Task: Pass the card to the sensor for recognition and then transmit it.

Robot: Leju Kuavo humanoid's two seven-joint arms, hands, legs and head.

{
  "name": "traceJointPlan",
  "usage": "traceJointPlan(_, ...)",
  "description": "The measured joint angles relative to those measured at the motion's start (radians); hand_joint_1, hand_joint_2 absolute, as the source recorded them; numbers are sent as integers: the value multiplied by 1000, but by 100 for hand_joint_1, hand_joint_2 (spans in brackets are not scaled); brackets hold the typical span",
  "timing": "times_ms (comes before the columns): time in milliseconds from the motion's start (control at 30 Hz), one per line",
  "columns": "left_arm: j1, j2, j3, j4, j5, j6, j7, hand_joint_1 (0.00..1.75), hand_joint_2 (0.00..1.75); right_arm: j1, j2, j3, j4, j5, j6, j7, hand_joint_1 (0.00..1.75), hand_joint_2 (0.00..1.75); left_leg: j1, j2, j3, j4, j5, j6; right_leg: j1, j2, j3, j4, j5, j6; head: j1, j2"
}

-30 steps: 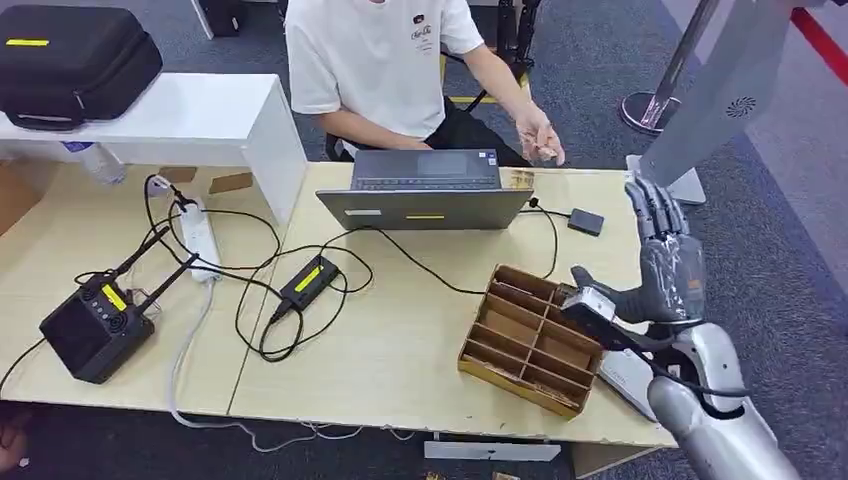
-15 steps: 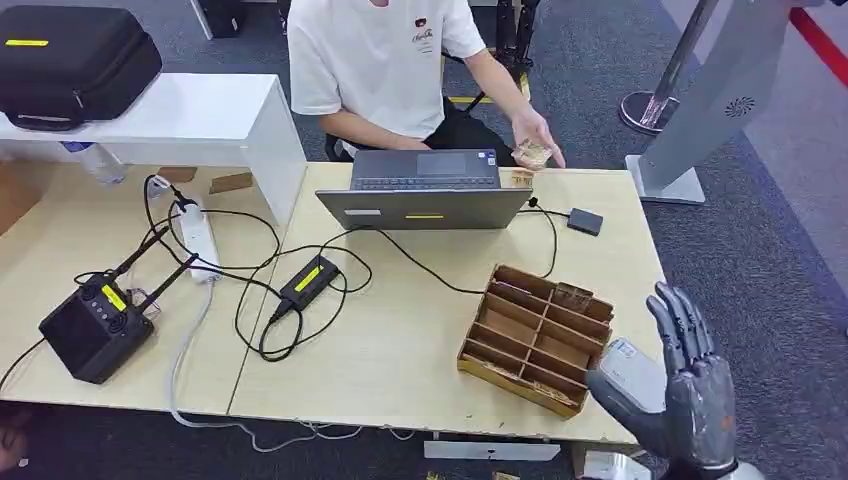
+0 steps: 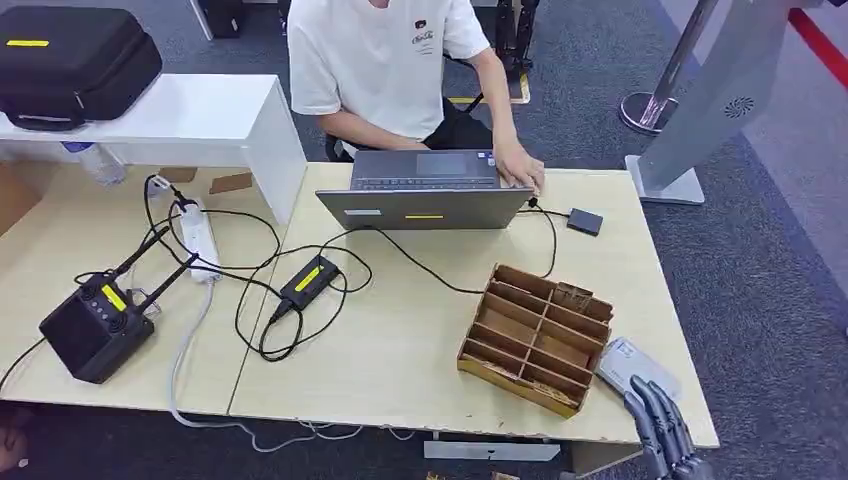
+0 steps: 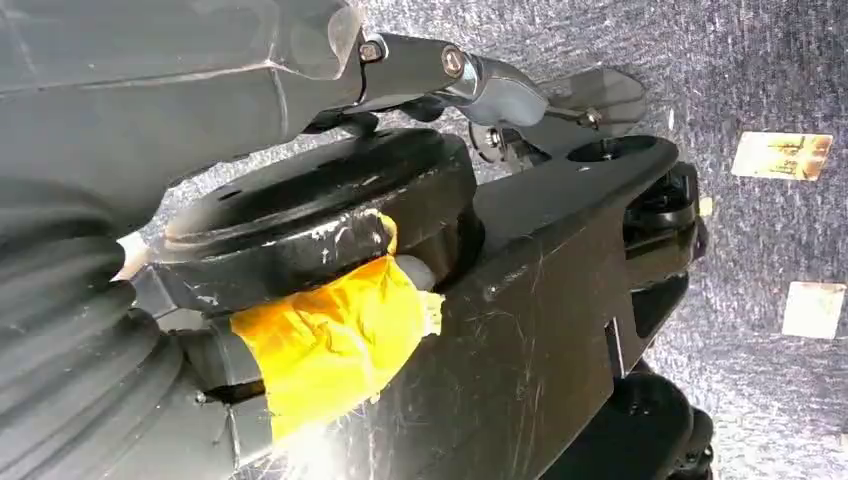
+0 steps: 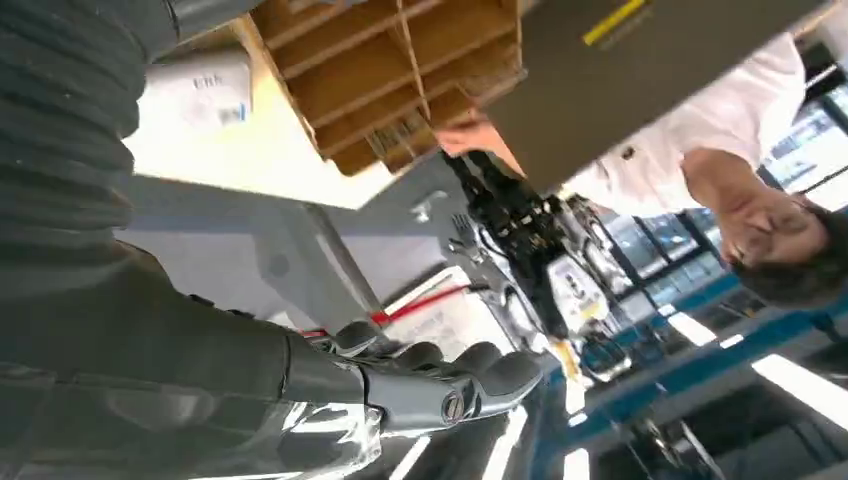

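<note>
My right hand [image 3: 661,437] hangs low off the table's front right corner, fingers straight and holding nothing; the right wrist view shows its fingers [image 5: 440,388] stretched out, with nothing in them. A white sensor box [image 3: 636,366] lies at the table's right edge beside the wooden divider tray [image 3: 505,312]. One brown card [image 3: 572,296] stands in the tray's far right compartment. The person's hand [image 3: 521,171] rests on the table beside the laptop [image 3: 425,188]. My left hand [image 4: 170,70] is a grey shape close to the lens, and how its fingers lie is unclear.
A small black box [image 3: 585,221] on a cable lies behind the tray. A power adapter [image 3: 308,281], a power strip [image 3: 196,233] and a black radio unit [image 3: 95,327] with tangled cables cover the left half. A grey stand [image 3: 712,95] rises at the right. Two cards [image 4: 781,155] lie on the carpet.
My right hand has dropped from above the table's right edge to below the front corner. The person's hand, which held a card up, has come down onto the table beside the laptop.
</note>
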Motion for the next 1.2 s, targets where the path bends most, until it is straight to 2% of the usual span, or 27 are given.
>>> traceJointPlan(133, 0, 0, 0, 0, 0, 0, 0, 0, 175, 5, 26, 20, 12, 11, 0, 16, 0, 175, 0, 1, 1, 0, 0, 0, 0, 1, -1, 0, 0, 0, 1, 0)
traceJointPlan(267, -1, 0, 0, 0, -10, 0, 3, 0, 175, -9, 58, 37, 55, 73, -2, 46, 0, 175, 0, 1, 1, 0, 0, 0, 0, 1, -1, 0, 0, 0, 1, 0)
traceJointPlan(367, -2, 0, 0, 0, -16, 0, 8, 0, 175, -27, 93, 39, 115, 130, -5, 46, 0, 175, 0, 1, 1, 0, 0, 0, 0, 1, 0, 0, 0, 0, 1, 0)
traceJointPlan(500, -2, 0, 0, 1, -19, 1, 9, 0, 175, -40, 123, 42, 157, 143, -7, 45, 0, 175, 0, 2, 2, 0, 0, 0, 0, 2, 1, 0, 0, 0, 0, 0)
traceJointPlan(700, -2, 0, 0, 1, -21, 1, 9, 0, 175, -49, 147, 49, 185, 144, -7, 45, 0, 175, 0, 2, 1, 0, 0, 0, 0, 1, 0, 0, 0, 0, 0, 0)
traceJointPlan(800, -2, 0, 0, 1, -25, 1, 11, 0, 175, -59, 161, 47, 203, 198, -7, 48, 0, 175, 0, 2, 1, 0, 0, 0, 0, 2, 0, 0, 0, 0, 1, 0)
traceJointPlan(1033, -5, -1, -2, 1, -39, 2, 24, 0, 175, -123, 260, -3, 286, 369, -7, 14, 0, 175, 1, 2, 2, 0, 0, 0, 1, 2, 0, 0, 1, -1, 0, 0)
traceJointPlan(1200, -8, -1, -4, 1, -48, 3, 32, 0, 175, -170, 322, -66, 323, 475, -7, 35, 0, 175, 1, 2, 2, 0, 1, 0, 1, 2, 1, 1, 1, -1, 0, 0)
